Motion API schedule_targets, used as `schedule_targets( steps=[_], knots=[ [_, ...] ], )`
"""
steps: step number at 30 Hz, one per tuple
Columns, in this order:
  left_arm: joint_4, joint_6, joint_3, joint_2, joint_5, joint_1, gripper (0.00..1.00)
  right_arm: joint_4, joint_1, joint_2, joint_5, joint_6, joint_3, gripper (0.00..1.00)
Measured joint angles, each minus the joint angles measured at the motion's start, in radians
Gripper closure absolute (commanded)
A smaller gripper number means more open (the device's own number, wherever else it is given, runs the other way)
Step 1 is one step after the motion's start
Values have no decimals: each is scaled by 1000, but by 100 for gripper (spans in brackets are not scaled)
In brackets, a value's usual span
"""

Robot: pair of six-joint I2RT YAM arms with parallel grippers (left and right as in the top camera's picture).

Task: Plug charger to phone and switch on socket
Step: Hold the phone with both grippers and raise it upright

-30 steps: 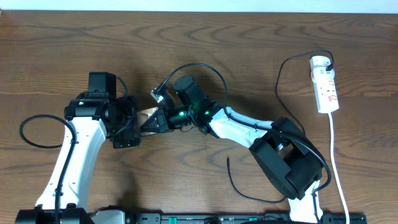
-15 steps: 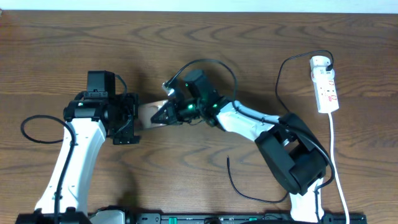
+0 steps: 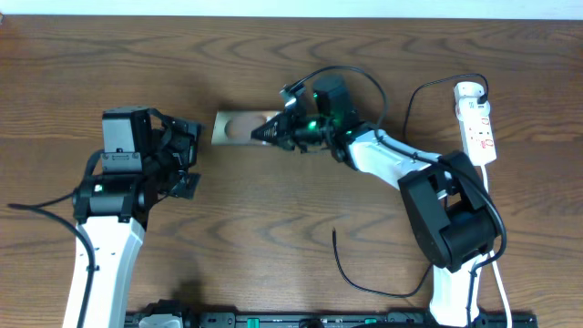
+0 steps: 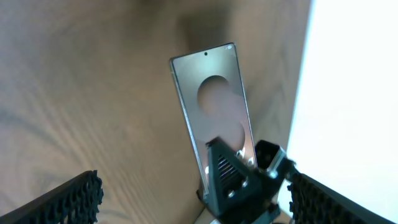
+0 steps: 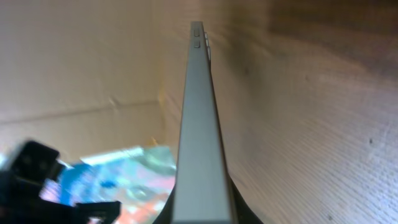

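right claw (image 3: 271,133) pinches one end of the phone (image 3: 239,128); left claw (image 3: 189,160) gapes wide, holding nothing.

You have one brown wooden table (image 3: 273,46) and, at it, two white-and-black robot arms: one left arm (image 3: 102,241) and one right arm (image 3: 383,160). Count one left gripper (image 3: 189,157) and one right gripper (image 3: 271,134), each with two fingers (image 4: 68,199), four in all. There is one flat rectangular bronze-backed smartphone (image 3: 239,128), and your right wrist view shows two small buttons (image 5: 198,28) on its edge. You also have one white elongated power strip (image 3: 479,132), one small white adapter (image 3: 469,91), one long thin black cable (image 3: 407,120) and one thicker white cord (image 3: 488,219). The strip's red switch marks are too small to count.
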Motion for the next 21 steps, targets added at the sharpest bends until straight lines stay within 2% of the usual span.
schedule_targets(
  steps=[4,8,13,17,21],
  knots=[
    [35,77,0,-15,3,0,6,176,-15,0,-17,221,-2,99],
    [84,107,1,-15,3,0,6,370,-11,0,-34,473,-2,99],
    [169,123,1,-15,3,0,6,534,-1,0,-47,741,-2,99],
    [249,126,1,-15,2,0,6,565,12,0,-56,878,-2,99],
    [319,128,1,-15,2,0,6,585,31,0,-60,943,-2,99]
  ],
)
